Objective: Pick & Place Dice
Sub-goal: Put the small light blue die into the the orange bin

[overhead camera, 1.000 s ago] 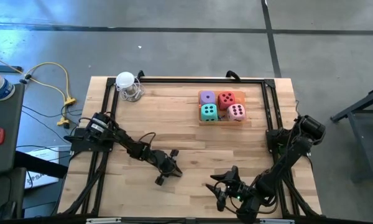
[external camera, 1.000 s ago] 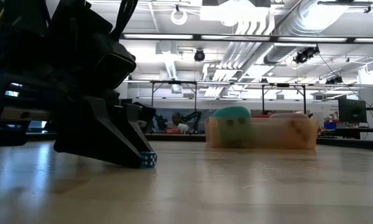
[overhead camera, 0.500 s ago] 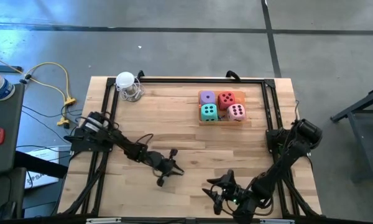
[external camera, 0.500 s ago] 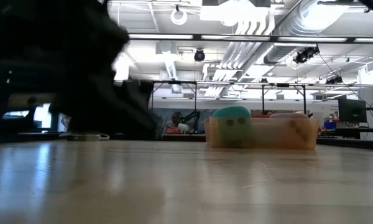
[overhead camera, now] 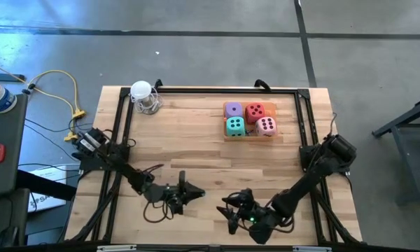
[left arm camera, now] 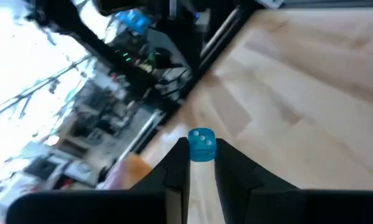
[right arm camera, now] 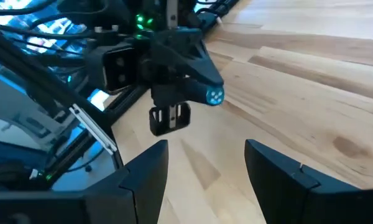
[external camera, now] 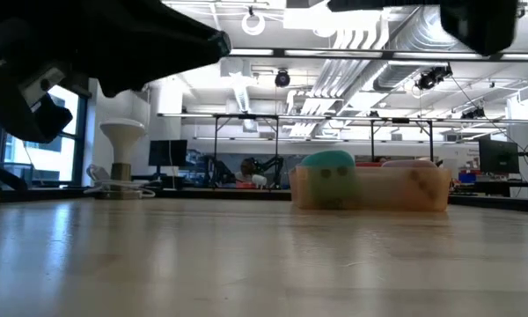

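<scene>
Four dice sit in a shallow tray (overhead camera: 227, 134) at the far right: purple (overhead camera: 232, 109), red (overhead camera: 255, 111), teal (overhead camera: 235, 126) and pink (overhead camera: 266, 125). The low view shows the tray (external camera: 370, 189) with the teal die (external camera: 327, 162) rising above its wall. My left gripper (overhead camera: 198, 193) hangs over the table's near middle, pointing toward the right edge, shut on a tiny blue cube with pale dots (left arm camera: 202, 144). My right gripper (overhead camera: 229, 212) stands open just right of it by the near edge, facing the left gripper (right arm camera: 193, 81) with nothing between its fingers. My left gripper pinches the tiny blue cube by two opposite sides (left arm camera: 193, 148) between its two fingers, only at their free ends (right arm camera: 215, 96). The fingers lie about level, pointing toward the table's right. The cube is lifted clear of the table.
A white bulb-shaped thing on a coiled wire (overhead camera: 143, 94) stands at the far left corner. A black frame (overhead camera: 196, 89) runs along the table's far edge and sides. Bare wood (overhead camera: 196, 147) lies between the tray and both grippers.
My left gripper has risen off the table with the tiny blue cube, which stood on the wood a second ago. It has rolled and swung from pointing down to pointing level toward the right edge. My right gripper has slid along the near edge toward the left.
</scene>
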Robot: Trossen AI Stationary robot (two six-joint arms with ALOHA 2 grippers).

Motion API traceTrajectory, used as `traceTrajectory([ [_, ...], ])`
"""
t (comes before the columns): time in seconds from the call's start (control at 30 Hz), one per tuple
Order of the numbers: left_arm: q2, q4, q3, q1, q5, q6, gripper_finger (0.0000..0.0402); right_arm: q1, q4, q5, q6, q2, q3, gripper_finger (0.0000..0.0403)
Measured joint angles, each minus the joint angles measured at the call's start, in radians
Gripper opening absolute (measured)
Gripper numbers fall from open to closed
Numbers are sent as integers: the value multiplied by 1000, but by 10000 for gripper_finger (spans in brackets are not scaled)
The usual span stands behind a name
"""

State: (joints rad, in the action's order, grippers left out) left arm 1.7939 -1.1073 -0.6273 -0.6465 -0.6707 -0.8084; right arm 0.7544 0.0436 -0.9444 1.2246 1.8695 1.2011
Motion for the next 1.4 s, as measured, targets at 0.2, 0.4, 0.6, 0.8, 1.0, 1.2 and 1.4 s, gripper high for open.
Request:
traceTrajectory([
  [0.2,0,-1,-42,-15,-19,23,45,-30,223,40,-190,82,-1,204],
  [0.4,0,0,-44,-47,8,36,45,-61,340,39,-345,96,0,203],
  [0.6,0,0,-60,-51,10,-15,45,-90,340,128,-366,96,0,190],
  [0.8,0,3,-67,-29,26,-8,45,-111,340,191,-361,97,0,174],
  [1.0,0,7,-67,-48,28,-8,45,-108,393,193,-412,97,0,159],
  [1.2,0,7,-67,-54,28,-26,45,-110,399,192,-418,97,0,142],
  [1.4,0,6,-68,-35,30,-20,45,-110,388,191,-419,97,0,136],
])
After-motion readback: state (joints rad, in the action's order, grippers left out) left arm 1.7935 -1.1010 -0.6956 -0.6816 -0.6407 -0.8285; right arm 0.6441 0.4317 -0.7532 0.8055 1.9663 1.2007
